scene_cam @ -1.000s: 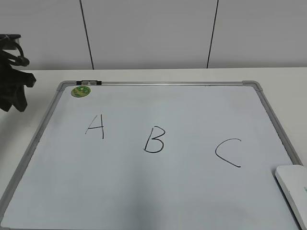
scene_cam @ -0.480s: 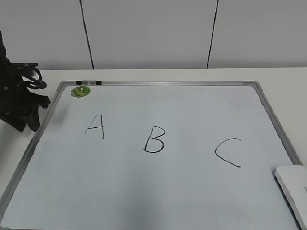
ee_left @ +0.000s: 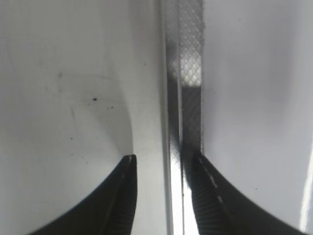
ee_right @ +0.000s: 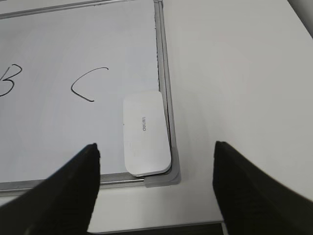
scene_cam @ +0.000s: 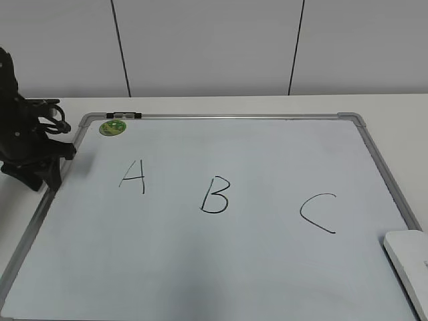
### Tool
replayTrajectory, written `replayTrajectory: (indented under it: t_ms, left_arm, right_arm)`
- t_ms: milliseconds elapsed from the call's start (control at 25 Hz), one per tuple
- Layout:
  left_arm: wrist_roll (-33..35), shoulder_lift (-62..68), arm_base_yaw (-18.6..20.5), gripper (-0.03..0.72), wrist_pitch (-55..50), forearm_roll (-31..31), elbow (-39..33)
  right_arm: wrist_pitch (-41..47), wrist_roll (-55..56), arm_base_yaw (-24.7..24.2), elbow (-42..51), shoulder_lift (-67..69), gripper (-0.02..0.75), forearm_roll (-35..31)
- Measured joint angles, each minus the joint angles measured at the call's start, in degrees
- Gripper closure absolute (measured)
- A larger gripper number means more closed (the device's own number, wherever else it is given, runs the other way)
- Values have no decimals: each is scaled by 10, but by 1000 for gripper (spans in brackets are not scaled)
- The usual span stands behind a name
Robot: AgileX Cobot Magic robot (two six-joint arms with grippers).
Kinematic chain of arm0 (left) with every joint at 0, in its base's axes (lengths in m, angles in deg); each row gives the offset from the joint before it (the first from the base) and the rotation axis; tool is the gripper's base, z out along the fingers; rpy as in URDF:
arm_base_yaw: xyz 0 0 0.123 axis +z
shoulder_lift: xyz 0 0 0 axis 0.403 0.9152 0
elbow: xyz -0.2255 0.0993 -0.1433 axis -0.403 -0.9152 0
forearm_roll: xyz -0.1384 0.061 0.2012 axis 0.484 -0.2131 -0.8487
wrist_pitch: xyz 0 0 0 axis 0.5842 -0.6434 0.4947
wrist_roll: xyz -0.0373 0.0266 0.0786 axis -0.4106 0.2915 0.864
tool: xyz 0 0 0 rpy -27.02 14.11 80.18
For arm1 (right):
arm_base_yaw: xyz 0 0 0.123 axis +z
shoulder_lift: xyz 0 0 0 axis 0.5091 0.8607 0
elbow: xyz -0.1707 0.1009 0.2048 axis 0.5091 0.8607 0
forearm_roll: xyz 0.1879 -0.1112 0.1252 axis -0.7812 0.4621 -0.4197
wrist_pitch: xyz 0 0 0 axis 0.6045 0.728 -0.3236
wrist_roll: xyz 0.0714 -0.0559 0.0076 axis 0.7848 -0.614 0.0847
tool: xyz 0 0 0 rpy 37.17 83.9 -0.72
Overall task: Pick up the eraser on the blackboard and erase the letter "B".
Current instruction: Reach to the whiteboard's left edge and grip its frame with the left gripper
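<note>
The blackboard (scene_cam: 227, 267) is a white board in a grey frame, lying flat. The black letter "B" (scene_cam: 215, 194) is at its middle, between an "A" (scene_cam: 133, 176) and a "C" (scene_cam: 317, 213). The white eraser (scene_cam: 409, 262) lies at the board's near right corner; in the right wrist view the eraser (ee_right: 145, 133) sits against the frame, with the "B" (ee_right: 10, 80) at the left edge. My right gripper (ee_right: 155, 149) is open above and short of the eraser, out of the exterior view. My left gripper (ee_left: 164, 159) is open, straddling the board's left frame (ee_left: 188, 88).
A round green magnet (scene_cam: 112, 127) sits at the board's far left corner beside a black clip on the top frame. The board rests on a white table (ee_right: 234, 73). A white panelled wall stands behind.
My left arm has moved almost straight down, from above the table's left part to the board's left frame. The eraser and the letters have not moved.
</note>
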Motion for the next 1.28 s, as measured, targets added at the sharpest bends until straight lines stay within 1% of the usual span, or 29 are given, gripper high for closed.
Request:
replayTrajectory:
  t_ms: [240, 320, 440, 520, 600, 760, 920, 1080, 1280]
  left_arm:
    - [0, 3, 0, 423, -1, 3, 3]
    - [0, 3, 0, 467, -1, 6, 3]
    - [0, 3, 0, 571, -2, 13, 3]
    - [0, 3, 0, 627, -2, 13, 4]
    - [0, 3, 0, 654, -2, 15, 4]
    - [0, 3, 0, 658, -2, 16, 4]
    - [0, 3, 0, 658, -2, 16, 4]
    - [0, 3, 0, 658, -2, 16, 4]
    - [0, 3, 0, 657, -2, 16, 4]
  right_arm:
    - [0, 0, 0, 0, 0, 204, 0]
    - [0, 0, 0, 0, 0, 204, 0]
    - [0, 0, 0, 0, 0, 204, 0]
    - [0, 0, 0, 0, 0, 204, 0]
    - [0, 0, 0, 0, 0, 204, 0]
    - [-10, 0, 0, -8, 2, 204, 0]
    - [-33, 0, 0, -33, 71, 204, -6]
    - [-33, -12, 0, -67, 200, 204, -18]
    - [-1, -39, 0, -106, 378, 204, -25]
